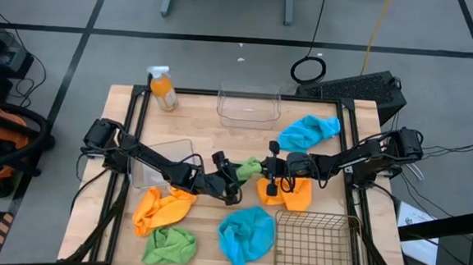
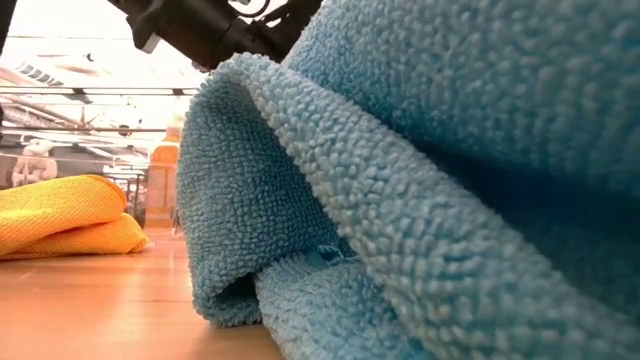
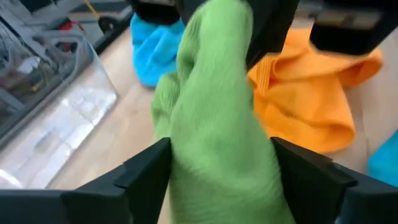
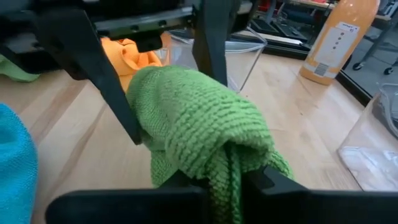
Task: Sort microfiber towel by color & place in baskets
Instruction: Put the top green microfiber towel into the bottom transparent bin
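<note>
A green towel (image 1: 250,166) hangs in mid-table between my two grippers. My left gripper (image 1: 232,172) reaches it from the left and my right gripper (image 1: 269,166) from the right, only the right one shut on it. Under the right gripper an orange towel (image 1: 289,193) lies crumpled. Blue towels lie at the far right (image 1: 306,130) and near the front edge (image 1: 247,233). Another orange towel (image 1: 162,208) and a green one (image 1: 170,245) lie at the near left. The clear tubs (image 1: 249,104) (image 1: 162,162) and the wire basket (image 1: 316,244) hold no towels. My left gripper (image 3: 221,155) has the bunched green towel between its two fingers (image 3: 146,171), which touch it on either side (image 3: 217,130). It comes level from the table's left. My right gripper (image 4: 227,177) pinches a narrow gathered fold of the same towel (image 4: 227,158) between its fingers, level from the table's right. The towel's bulk (image 4: 199,118) bulges out in front of them, above the tabletop.
An orange spray bottle (image 1: 163,89) stands at the far left corner. One clear tub sits under my left arm, the other at the far edge. In the low view the near blue towel (image 2: 430,200) blocks most of the picture.
</note>
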Controlling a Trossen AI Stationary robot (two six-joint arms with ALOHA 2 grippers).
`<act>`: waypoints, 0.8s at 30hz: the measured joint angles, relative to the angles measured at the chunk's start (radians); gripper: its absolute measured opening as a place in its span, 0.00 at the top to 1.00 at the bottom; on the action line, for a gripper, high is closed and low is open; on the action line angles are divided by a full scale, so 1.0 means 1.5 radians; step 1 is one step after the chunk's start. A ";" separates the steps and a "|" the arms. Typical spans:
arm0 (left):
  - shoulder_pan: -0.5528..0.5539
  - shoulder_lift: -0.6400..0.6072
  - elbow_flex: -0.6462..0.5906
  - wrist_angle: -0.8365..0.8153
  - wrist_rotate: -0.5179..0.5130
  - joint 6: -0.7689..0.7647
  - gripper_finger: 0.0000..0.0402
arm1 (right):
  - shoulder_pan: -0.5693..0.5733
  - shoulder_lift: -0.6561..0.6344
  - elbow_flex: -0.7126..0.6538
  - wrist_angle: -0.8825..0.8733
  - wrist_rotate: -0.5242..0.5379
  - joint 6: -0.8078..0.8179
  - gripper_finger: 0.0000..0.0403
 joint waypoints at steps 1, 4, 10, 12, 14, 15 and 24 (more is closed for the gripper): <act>0.000 0.000 0.000 -0.011 0.004 -0.007 0.29 | 0.001 0.000 0.000 0.000 -0.001 0.000 0.94; 0.005 0.000 -0.001 -0.030 0.037 -0.009 0.27 | 0.002 0.000 0.000 0.006 -0.003 0.000 0.94; 0.018 0.000 -0.001 -0.036 0.039 0.019 0.34 | 0.002 0.000 0.000 0.013 -0.023 0.003 0.94; 0.022 0.000 -0.001 -0.035 0.038 0.028 0.42 | 0.002 0.000 0.000 0.014 -0.033 0.004 0.94; 0.026 0.000 -0.001 -0.035 0.056 0.039 0.54 | 0.002 0.000 0.000 0.013 -0.035 0.004 0.94; 0.027 0.000 -0.001 -0.034 0.069 0.045 0.61 | 0.002 0.000 0.000 0.013 -0.035 0.004 0.94; 0.040 0.001 -0.002 -0.016 0.070 0.043 0.93 | 0.002 -0.001 0.001 -0.008 -0.036 0.088 0.83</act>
